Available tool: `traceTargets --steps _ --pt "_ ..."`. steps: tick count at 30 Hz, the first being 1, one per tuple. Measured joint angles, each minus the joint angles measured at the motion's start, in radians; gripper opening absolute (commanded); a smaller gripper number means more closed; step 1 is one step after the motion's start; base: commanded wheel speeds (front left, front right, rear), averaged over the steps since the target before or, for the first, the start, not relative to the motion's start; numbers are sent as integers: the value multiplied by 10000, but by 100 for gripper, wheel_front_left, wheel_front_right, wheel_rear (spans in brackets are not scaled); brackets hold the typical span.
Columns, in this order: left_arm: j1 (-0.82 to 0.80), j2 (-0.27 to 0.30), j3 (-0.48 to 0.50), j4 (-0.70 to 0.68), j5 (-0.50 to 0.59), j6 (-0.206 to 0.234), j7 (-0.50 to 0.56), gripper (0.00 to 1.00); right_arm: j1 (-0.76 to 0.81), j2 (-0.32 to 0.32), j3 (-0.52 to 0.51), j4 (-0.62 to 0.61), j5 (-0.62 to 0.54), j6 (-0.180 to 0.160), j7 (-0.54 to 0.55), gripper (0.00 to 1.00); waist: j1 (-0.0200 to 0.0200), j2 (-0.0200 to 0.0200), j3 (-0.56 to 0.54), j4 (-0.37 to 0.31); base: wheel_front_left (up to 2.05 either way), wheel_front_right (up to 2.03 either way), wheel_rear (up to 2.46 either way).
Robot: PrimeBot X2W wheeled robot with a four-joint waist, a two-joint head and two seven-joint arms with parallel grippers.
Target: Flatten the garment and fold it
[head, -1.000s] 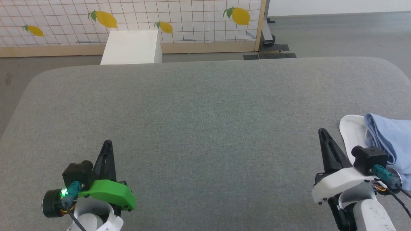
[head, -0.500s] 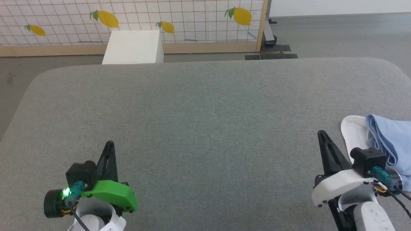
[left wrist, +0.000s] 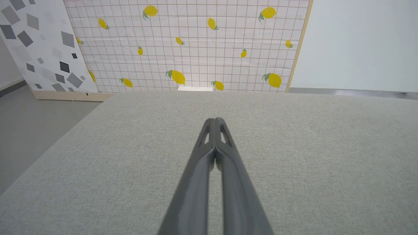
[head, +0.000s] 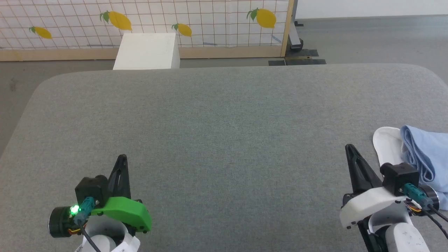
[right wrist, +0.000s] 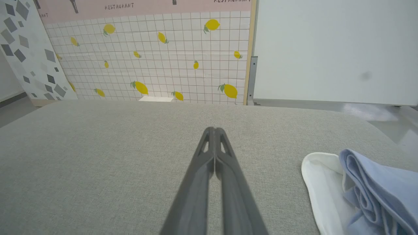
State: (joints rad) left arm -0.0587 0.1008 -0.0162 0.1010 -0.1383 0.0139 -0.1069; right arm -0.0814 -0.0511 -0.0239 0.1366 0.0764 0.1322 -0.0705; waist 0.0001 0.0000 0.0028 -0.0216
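Bunched blue garment (head: 425, 154) lies at the grey desk's (head: 224, 122) right edge, just beside the right pincer (head: 347, 147). It and the left pincer (head: 121, 157) are pressed together, empty. Best approach: open the right, pinch one edge, drag centreward.

Looks like a robot lab or staged test bay, not a real home. Lemon panel (head: 210, 21): printed grid sheet in a wood frame, propped on a wheeled metal foot (head: 295, 40). Second panel (left wrist: 42, 45) beside it has a grey shard print. Pink strip (right wrist: 147, 6) above the lemons reads "RESTAURANT", so these are mock backdrops. Bare grey floor (head: 367, 38), plain white wall (right wrist: 333, 49), white box (head: 147, 50) behind a big grey fabric-topped table (head: 224, 122).
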Motion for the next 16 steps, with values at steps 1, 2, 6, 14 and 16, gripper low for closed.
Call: traceTargets --steps 1,2,6,14,16 --pt "11 -8 0 -21 19 -2 4 0 16 0 6 -21 -17 0 2 0 0 0 0 4 0 0 0" --pt "16 -13 2 -36 23 -4 15 0 16 0 8 -46 -31 0 2 0 0 0 -1 8 0 0 0" --pt "55 -50 12 -107 153 -10 96 0 19 0 23 -151 -73 0 58 0 0 0 -3 23 0 0 0" --pt "128 -119 27 -261 433 -33 297 0 186 0 63 -387 -163 0 190 0 0 0 -8 62 0 0 0" --pt "142 -136 33 -303 470 -35 351 0 218 0 69 -426 -180 0 211 0 -1 0 -9 70 0 0 0"
